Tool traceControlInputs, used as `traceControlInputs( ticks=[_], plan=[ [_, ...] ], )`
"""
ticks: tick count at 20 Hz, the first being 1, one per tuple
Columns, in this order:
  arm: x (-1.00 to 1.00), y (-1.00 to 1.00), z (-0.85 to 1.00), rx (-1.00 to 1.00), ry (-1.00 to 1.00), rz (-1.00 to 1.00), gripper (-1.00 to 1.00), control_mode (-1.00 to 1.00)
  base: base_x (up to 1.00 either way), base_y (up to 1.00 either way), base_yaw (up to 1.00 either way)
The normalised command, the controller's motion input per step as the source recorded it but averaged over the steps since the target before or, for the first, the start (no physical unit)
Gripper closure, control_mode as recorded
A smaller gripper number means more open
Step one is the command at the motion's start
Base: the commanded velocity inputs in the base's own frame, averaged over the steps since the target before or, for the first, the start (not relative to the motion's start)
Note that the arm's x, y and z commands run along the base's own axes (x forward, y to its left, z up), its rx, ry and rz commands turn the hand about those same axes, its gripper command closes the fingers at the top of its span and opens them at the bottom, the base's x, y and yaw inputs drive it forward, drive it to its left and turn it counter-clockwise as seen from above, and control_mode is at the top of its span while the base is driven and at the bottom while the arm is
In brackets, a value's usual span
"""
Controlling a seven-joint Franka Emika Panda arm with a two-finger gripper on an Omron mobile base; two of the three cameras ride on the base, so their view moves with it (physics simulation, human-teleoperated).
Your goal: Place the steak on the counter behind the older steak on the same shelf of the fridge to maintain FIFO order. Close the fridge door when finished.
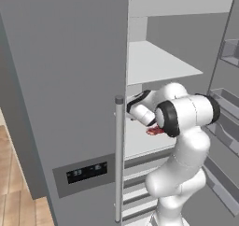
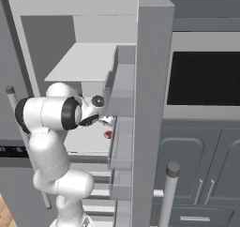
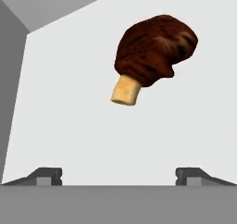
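1. Your pincer (image 3: 118,176) stands wide open with nothing between its tips. In the hand view the two dark fingertips (image 3: 46,176) sit far apart at the bottom, and the steak (image 3: 152,52) lies clear of both.

2. The steak, a dark brown lump with a tan stub at one end, rests on the white shelf (image 3: 69,126) ahead of the pincer, toward the rear of the fridge (image 1: 70,80) compartment. You can judge the placing step as done or very nearly so.

3. The older steak (image 1: 154,131) shows as a small pink-red sliver on the same shelf, just beside the arm's wrist in the left base view, and again as a red speck in the right base view (image 2: 108,134). It appears nearer the front than the hand, which fits the first-in, first-out order you want.

4. What is left: draw the arm out of the compartment without brushing either piece, then swing the fridge door (image 2: 140,104) shut. It stands fully open, with its grey bins facing inward.

5. Hard to read: the arm's own body hides most of the shelf in both base views, so you cannot see both steaks together. You cannot confirm from one view how far apart they are.
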Motion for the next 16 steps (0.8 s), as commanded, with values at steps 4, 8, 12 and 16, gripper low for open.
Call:
traceControlInputs(
  ticks=[4, 8, 12, 16],
  plan=[
    [-1.0, 0.06, 0.91, 0.0, -0.03, 0.0, -1.0, -1.0, 0.0, 0.0, 0.0],
    [-1.0, 0.0, 0.92, 0.0, 0.0, 0.0, -1.0, -1.0, 0.0, 0.0, 0.0],
    [-1.0, 0.0, 1.0, 0.0, 0.01, 0.0, -1.0, -1.0, 0.0, 0.0, 0.0],
    [-1.0, 0.0, 1.0, 0.0, 0.07, 0.0, -1.0, -1.0, 0.0, 0.0, 0.0]
  ],
)
